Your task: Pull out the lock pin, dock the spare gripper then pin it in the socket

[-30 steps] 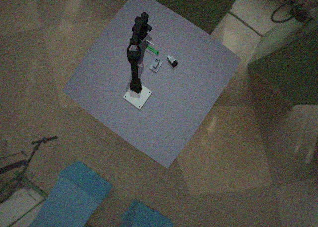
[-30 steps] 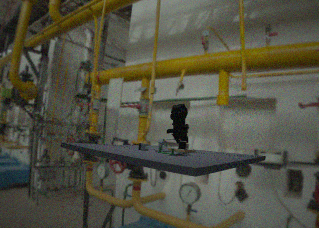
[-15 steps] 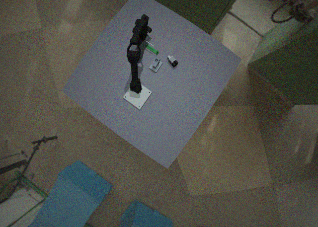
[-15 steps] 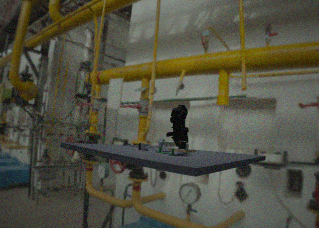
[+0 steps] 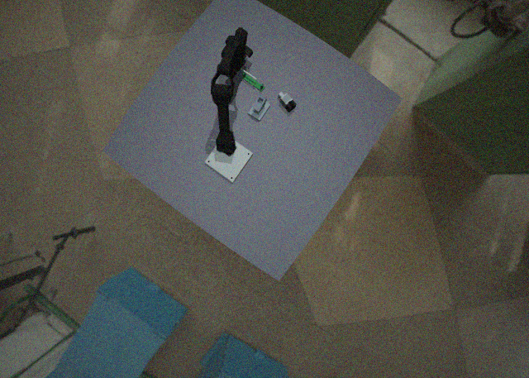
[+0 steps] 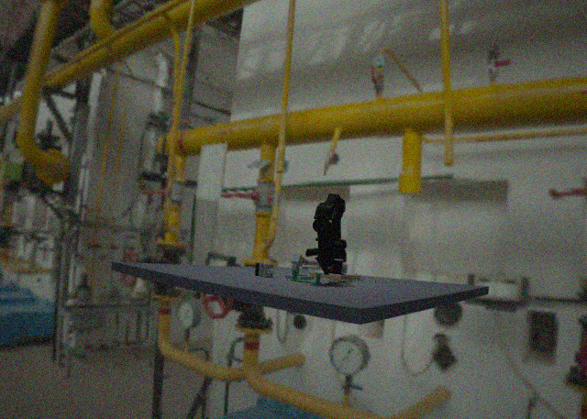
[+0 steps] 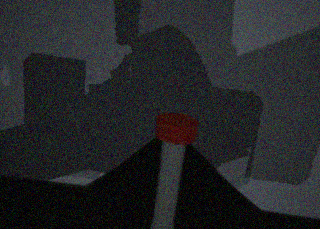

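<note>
My gripper [image 7: 170,144] [image 6: 330,269] is shut on the lock pin [image 7: 177,128], whose red head stands just above the fingertips, with its pale shaft running down between them. In the top view the arm hides fingers and pin. The grey mount [image 5: 256,112] with its upright socket is between the arm's base and the green part; no pin shows in the socket. The spare gripper [image 5: 286,101] [image 6: 264,270], pale at one end and black at the other, lies to the mount's right. My gripper is beyond the mount, away from both. Its exact height above the table cannot be told.
A long green part [image 5: 254,80] lies between my gripper and the mount, with a pale strip along it. The arm's white base plate [image 5: 231,172] is on the blue-grey table [image 5: 278,237] [image 6: 189,281]. The wrist view's background is dark and blurred.
</note>
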Controlling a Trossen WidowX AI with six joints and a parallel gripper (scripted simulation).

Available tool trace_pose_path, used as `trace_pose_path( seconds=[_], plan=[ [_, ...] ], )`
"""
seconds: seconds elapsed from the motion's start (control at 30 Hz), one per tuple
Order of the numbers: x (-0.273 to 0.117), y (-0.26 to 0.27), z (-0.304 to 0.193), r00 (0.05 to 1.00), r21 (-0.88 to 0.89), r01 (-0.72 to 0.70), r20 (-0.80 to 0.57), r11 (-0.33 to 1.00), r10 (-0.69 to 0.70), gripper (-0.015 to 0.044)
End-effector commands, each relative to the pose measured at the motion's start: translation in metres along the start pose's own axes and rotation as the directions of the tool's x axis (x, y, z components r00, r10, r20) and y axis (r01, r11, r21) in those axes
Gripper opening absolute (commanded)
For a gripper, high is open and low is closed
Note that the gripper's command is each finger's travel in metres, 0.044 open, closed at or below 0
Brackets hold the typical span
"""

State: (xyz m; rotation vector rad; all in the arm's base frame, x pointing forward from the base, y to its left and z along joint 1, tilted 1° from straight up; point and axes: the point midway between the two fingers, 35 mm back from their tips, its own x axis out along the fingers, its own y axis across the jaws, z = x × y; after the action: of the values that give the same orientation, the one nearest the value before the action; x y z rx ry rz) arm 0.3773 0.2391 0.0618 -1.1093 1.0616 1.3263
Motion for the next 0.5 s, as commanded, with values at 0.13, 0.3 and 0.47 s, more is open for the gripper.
trace_pose_path(
  seconds=[0.13,0.3,0.47],
  plan=[
    [0.014,0.001,-0.003,1.0,0.003,0.001,0.001,1.0,-0.001,0.0],
    [0.019,0.001,-0.003,1.0,0.002,0.004,0.002,1.0,-0.004,0.0],
    [0.019,0.001,-0.003,1.0,0.002,0.004,0.002,1.0,-0.004,0.0]
  ],
)
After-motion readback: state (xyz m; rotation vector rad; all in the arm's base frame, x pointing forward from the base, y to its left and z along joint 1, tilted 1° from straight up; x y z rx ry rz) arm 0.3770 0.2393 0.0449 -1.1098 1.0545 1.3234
